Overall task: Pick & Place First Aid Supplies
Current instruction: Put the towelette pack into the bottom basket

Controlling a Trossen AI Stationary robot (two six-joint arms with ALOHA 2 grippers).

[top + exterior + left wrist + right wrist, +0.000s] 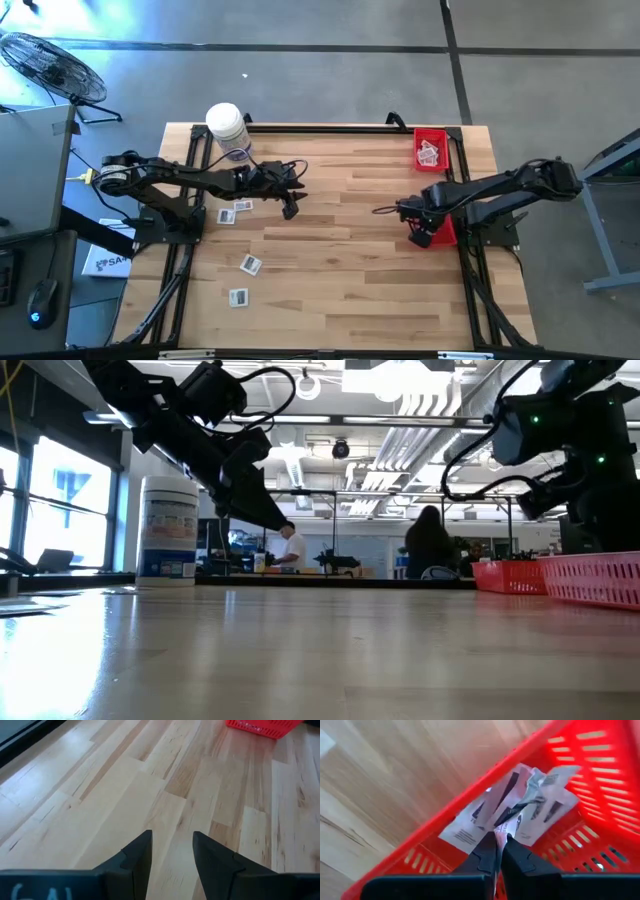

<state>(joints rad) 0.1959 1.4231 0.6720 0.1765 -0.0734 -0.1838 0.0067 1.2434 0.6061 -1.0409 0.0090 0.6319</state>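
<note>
Several small white first aid packets lie flat on the wooden table's left half: two (pixel 241 206) beside my left gripper, one (pixel 250 264) and another (pixel 238 296) nearer the front. More packets (pixel 540 805) lie heaped in a red basket (pixel 600 775) at the table's right. My right gripper (pixel 499 840) points down into that basket, shut on a packet. My left gripper (pixel 172 845) hovers open over bare wood (pixel 290 207), nothing between its fingers. My right gripper pinches a white packet with reddish print by its edge (pixel 503 827) between the two fingertips. The fingers come from above, pointing down into the basket. The packet reaches out beyond the tips onto the heap of packets; where it ends I cannot tell.
A big white jar (pixel 228 130) with a bluish label stands at the table's far left. A second red basket (pixel 432 150) with packets sits at the far right. The table's middle is bare wood. People stand in the room behind (pixel 430 540).
</note>
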